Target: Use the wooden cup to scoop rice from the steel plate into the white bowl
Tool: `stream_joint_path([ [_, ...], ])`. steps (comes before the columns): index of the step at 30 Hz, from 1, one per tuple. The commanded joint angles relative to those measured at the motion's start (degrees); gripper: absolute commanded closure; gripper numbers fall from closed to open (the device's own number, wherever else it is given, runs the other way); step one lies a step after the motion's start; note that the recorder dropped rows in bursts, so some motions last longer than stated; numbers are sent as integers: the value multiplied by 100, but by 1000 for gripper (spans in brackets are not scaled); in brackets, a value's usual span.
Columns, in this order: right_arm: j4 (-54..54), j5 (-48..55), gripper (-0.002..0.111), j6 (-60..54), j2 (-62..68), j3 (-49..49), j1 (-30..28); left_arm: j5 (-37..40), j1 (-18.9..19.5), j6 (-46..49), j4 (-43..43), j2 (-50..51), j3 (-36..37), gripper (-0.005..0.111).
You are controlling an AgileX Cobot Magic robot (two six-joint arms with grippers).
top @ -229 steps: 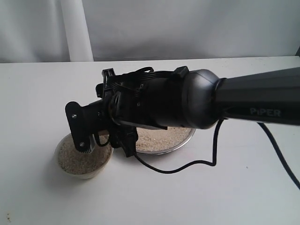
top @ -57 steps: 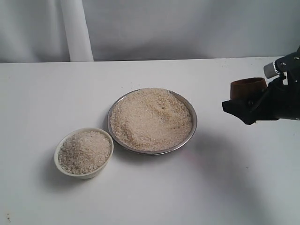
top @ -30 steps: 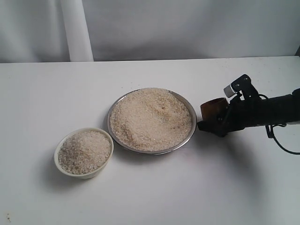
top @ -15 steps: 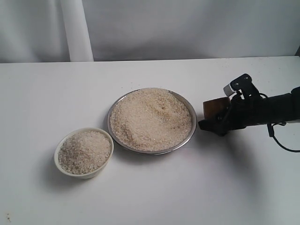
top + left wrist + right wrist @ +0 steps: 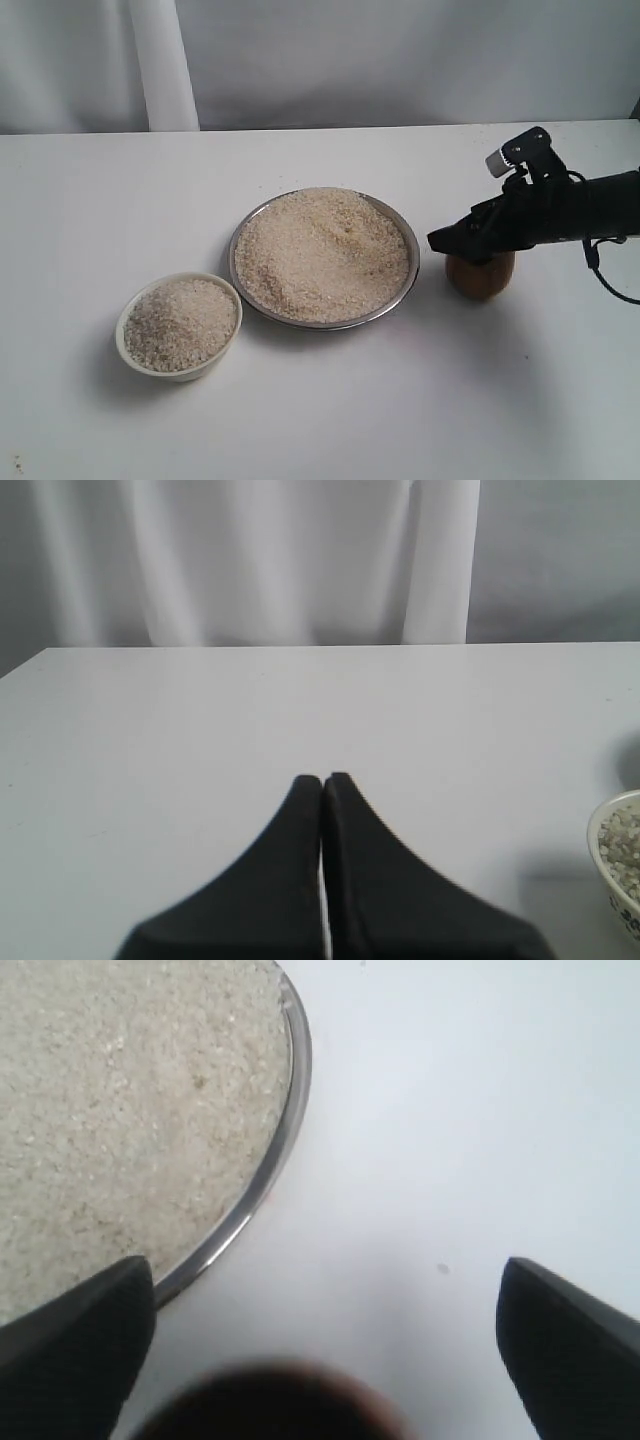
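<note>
Right gripper (image 5: 462, 243) (jaws spread) — over wooden cup (image 5: 481, 278).

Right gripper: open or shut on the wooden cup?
Open: the right gripper shows its fingers wide apart by the wooden cup.

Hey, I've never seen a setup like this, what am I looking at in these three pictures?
This is a two-armed robot at a white table. The wide picture comes from a camera off the arms; the other two come from a camera on each wrist. On the table stand a plate heaped with rice, a bowl also holding rice, and a cup. The right arm sits just above the cup, jaws spread wide, gripping nothing. The left arm shows only its jaws, shut and empty; its camera catches the bowl's edge.
</note>
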Motion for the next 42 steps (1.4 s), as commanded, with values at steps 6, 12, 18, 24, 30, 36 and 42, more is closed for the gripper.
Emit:
stream_joint_path([
  [6, -410, 42, 24, 905, -613, 10, 18, -33, -15, -22, 2, -14, 9, 107],
  [12, -548, 392, 36, 1483, -1269, 10, 18, -33, -15, -22, 2, -14, 9, 107],
  [18, -1106, 543, 80, 2197, -2328, 10, 18, -33, -15, -22, 2, -14, 9, 107],
  [24, -1890, 543, 108, 2923, -3399, 10, 31, -33, -15, -22, 2, -14, 9, 107],
  [30, -2187, 445, 108, 3347, -4589, 10, 31, -33, -15, -22, 2, -14, 9, 107],
  [36, -2761, 415, 108, 4076, -5807, 10, 31, -33, -15, -22, 2, -14, 9, 107],
  [42, -2790, 547, 108, 4798, -6765, 10, 31, -33, -15, -22, 2, -14, 9, 107],
])
